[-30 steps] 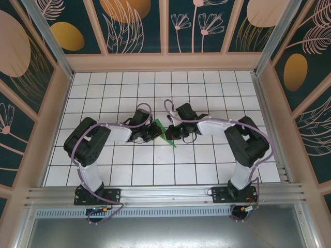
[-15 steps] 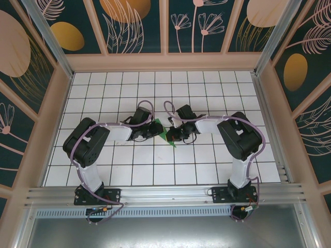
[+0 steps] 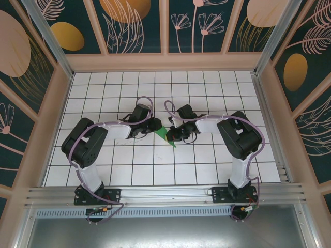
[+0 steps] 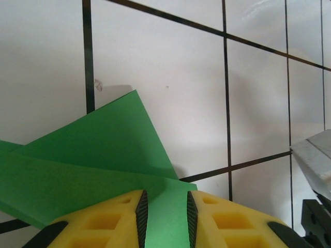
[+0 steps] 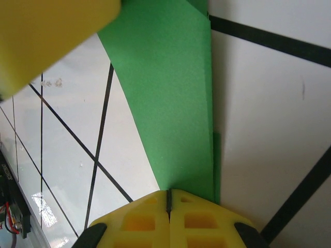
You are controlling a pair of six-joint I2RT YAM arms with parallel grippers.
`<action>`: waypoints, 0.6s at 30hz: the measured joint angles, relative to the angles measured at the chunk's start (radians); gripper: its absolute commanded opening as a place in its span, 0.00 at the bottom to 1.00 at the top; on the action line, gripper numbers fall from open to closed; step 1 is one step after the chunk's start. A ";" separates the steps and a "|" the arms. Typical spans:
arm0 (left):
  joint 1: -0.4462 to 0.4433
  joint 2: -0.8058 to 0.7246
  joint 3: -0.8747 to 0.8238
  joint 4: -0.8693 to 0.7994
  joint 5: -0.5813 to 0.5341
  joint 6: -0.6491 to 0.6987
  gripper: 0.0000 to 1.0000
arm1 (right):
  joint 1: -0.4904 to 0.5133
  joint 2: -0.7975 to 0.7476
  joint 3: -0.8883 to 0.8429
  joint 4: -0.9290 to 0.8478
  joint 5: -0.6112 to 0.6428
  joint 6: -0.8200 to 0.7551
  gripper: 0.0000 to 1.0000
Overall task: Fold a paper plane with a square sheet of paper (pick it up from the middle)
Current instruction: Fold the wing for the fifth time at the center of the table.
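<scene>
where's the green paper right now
In the top view the green paper is mid-table, pinched in the shut right gripper, with the left gripper at its left side.

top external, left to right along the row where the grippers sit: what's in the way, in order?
left arm → left gripper → folded green paper → right gripper → right arm

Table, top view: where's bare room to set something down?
Free: far tile rows below the back wall; near rows ahead of the rail. Crowded: centre, where left gripper and right gripper meet at the paper.
</scene>
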 measured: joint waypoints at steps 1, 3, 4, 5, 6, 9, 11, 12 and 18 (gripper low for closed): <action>0.000 0.006 0.000 0.000 0.000 0.000 0.29 | 0.000 0.000 0.000 0.000 0.000 0.000 0.00; 0.000 0.017 0.000 0.000 -0.004 -0.001 0.29 | -0.001 0.000 0.000 0.000 -0.001 0.000 0.00; 0.000 0.023 0.000 0.000 -0.008 -0.003 0.29 | -0.001 0.001 0.000 0.000 -0.002 0.000 0.00; 0.000 0.026 0.000 0.000 -0.013 -0.004 0.29 | -0.001 0.002 0.000 0.000 -0.003 0.000 0.00; 0.000 0.027 -0.001 0.001 -0.016 -0.005 0.29 | -0.001 0.003 0.002 0.000 -0.003 0.000 0.00; -0.001 0.027 -0.006 0.010 -0.022 -0.005 0.29 | -0.002 0.005 0.003 -0.001 -0.006 0.000 0.00; 0.000 0.027 -0.011 0.019 -0.022 -0.005 0.29 | -0.004 0.006 0.002 0.000 -0.011 -0.001 0.00; 0.001 0.027 -0.013 0.023 -0.022 -0.005 0.29 | -0.005 0.007 0.002 0.000 -0.012 -0.001 0.00; 0.036 0.024 -0.035 0.058 0.013 0.022 0.30 | -0.010 0.006 -0.015 0.021 -0.023 -0.011 0.00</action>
